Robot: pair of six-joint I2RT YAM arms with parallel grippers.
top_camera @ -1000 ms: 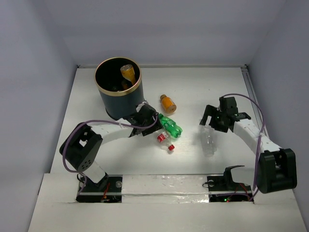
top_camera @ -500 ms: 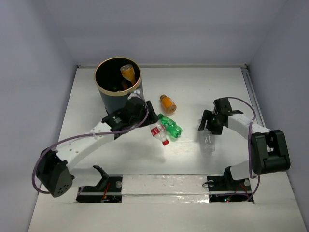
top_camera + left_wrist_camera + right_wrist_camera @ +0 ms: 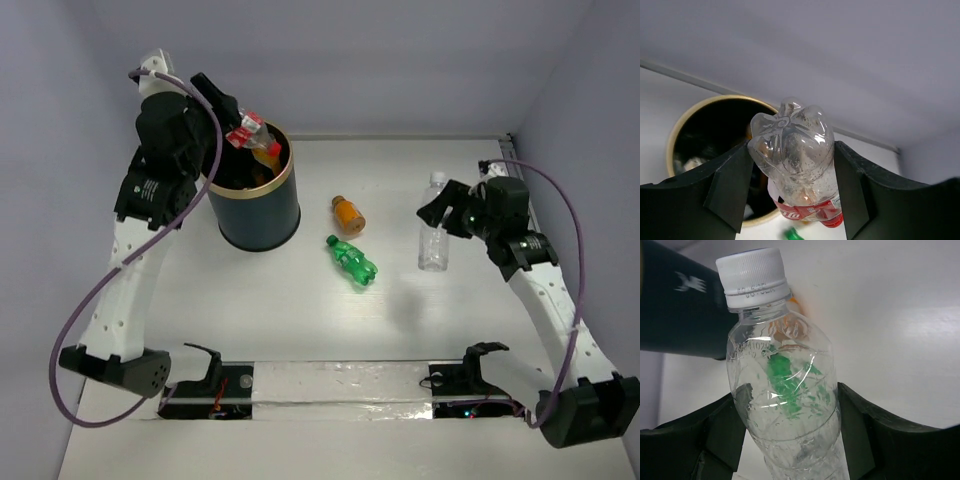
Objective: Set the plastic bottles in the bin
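My left gripper (image 3: pixel 232 122) is shut on a clear bottle with a red label and cap (image 3: pixel 246 131) and holds it cap-down over the rim of the dark bin with a gold rim (image 3: pixel 250 190). In the left wrist view the bottle (image 3: pixel 795 150) sits between the fingers above the bin's mouth (image 3: pixel 695 145). An orange-filled bottle (image 3: pixel 266 151) sticks out of the bin. My right gripper (image 3: pixel 440 215) is shut on a clear white-capped bottle (image 3: pixel 433 235), also shown in the right wrist view (image 3: pixel 785 390). A green bottle (image 3: pixel 352 260) and an orange-filled bottle (image 3: pixel 348 213) lie on the table.
White walls close in the table at the back and both sides. The arm bases and a taped strip (image 3: pixel 340 385) run along the near edge. The bin stands at the back left.
My left arm has lifted the red-label bottle from the table up over the bin. My right gripper has closed on the clear bottle and raised it upright, further back.
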